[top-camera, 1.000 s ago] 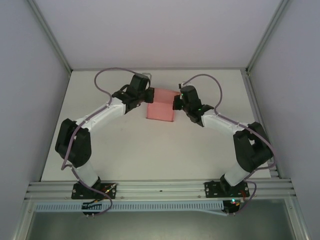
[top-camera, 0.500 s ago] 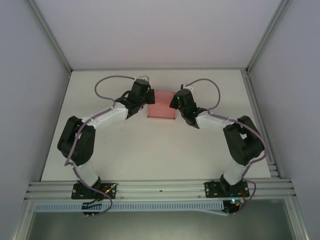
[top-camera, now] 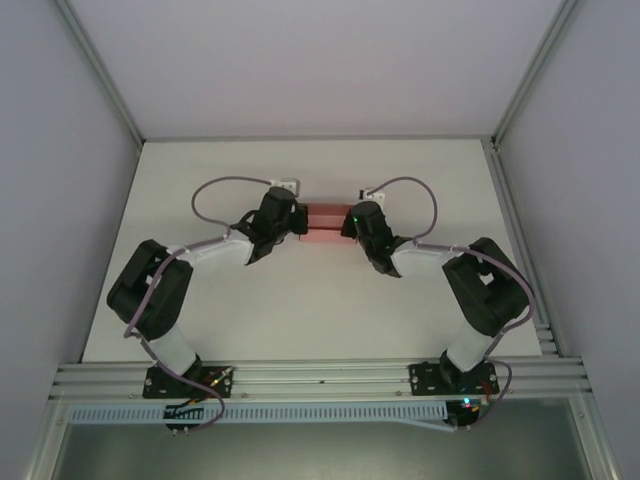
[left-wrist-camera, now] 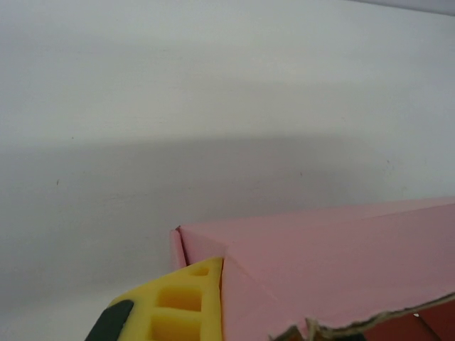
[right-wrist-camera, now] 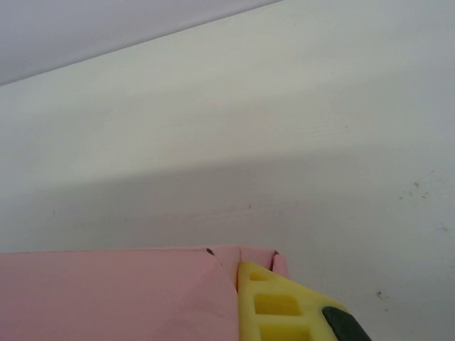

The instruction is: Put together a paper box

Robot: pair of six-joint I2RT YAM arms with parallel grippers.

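Pink card formed the paper box [top-camera: 325, 219], which lay at the far middle of the white table [top-camera: 320, 310], between the two arms. The left gripper [top-camera: 298, 220] was clenched on the box's left end, and the right gripper [top-camera: 351, 222] on its right end. In the left wrist view, a yellow fingertip [left-wrist-camera: 178, 309] lay against a folded pink corner [left-wrist-camera: 206, 249]. In the right wrist view, the other yellow fingertip [right-wrist-camera: 277, 305] did likewise.

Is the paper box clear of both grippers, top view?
No, the left gripper and right gripper each grip one end of the paper box.
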